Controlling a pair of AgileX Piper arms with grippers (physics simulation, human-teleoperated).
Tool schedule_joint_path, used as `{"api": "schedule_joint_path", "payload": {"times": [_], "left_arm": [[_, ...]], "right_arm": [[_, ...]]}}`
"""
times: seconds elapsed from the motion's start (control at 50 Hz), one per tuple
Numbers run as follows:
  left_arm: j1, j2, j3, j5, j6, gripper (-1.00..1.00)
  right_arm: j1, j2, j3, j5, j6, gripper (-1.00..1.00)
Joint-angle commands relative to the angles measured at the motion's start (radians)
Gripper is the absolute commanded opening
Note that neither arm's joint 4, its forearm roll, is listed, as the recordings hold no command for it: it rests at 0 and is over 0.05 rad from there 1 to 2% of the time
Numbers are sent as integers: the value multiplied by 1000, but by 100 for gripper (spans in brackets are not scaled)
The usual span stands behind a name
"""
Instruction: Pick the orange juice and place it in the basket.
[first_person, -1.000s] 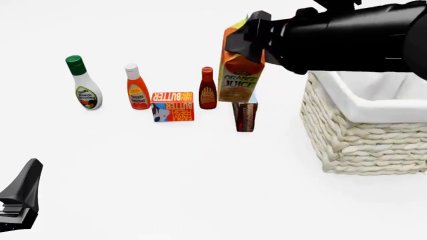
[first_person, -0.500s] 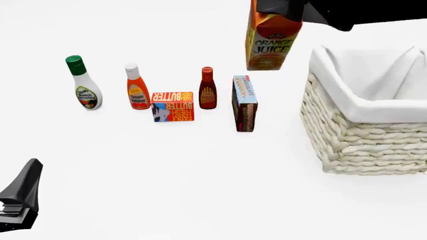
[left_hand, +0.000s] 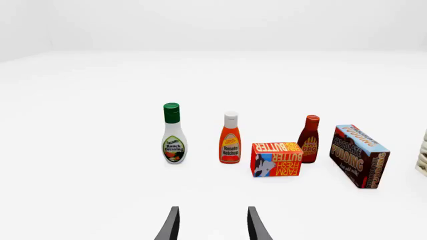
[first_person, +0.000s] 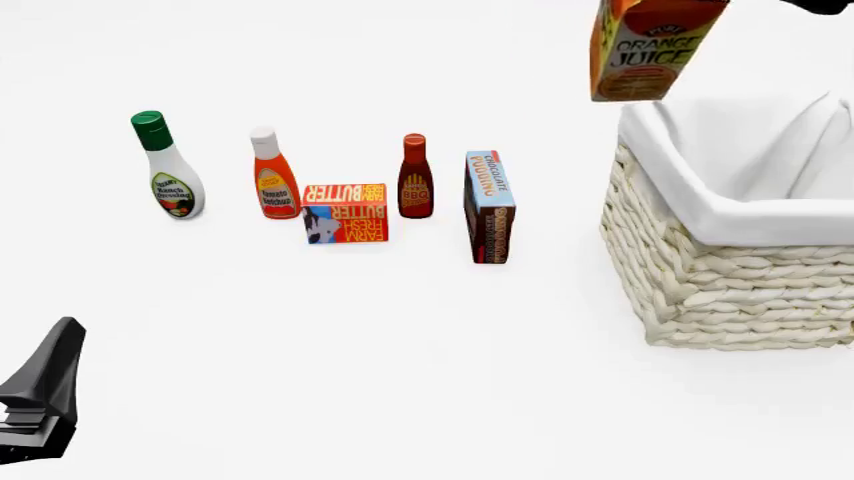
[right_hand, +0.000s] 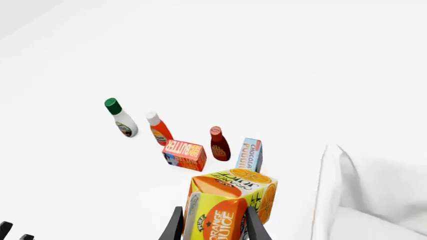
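Note:
The orange juice (first_person: 646, 48) is a carton printed "ORANGE JUICE". It hangs high in the air, tilted, over the near-left rim of the basket (first_person: 727, 270). In the front view its top is cut off by the frame edge and the right gripper is out of frame above it. In the right wrist view my right gripper (right_hand: 213, 216) is shut on the orange juice (right_hand: 230, 207), one finger on each side, and the basket's white liner (right_hand: 353, 200) lies beside it below. My left gripper (left_hand: 210, 222) is open and empty, low at the table's near left (first_person: 44, 390).
A row of groceries stands left of the basket: a ranch dressing bottle (first_person: 168, 170), a tomato ketchup bottle (first_person: 275, 178), a butter box (first_person: 346, 212), a BBQ sauce bottle (first_person: 415, 180) and a chocolate pudding box (first_person: 490, 207).
The right arm has lifted the orange juice up and to the right, from above the pudding box to over the basket's left rim, and has left the front view. The left arm has not moved.

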Motion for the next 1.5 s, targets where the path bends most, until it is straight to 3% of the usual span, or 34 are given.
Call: {"api": "schedule_joint_path", "payload": {"times": [0.02,0.74,1.0,1.22,1.5], "left_arm": [[0,0,0,0,0,100],[0,0,0,0,0,100],[0,0,0,0,0,100],[0,0,0,0,0,100],[0,0,0,0,0,100]], "right_arm": [[-88,-49,11,3,-16,-100],[-353,-105,134,-85,-49,-100],[-382,-69,162,-141,-35,-100],[-405,-118,185,-118,-9,-100],[-430,-63,232,-209,7,-100]]}}
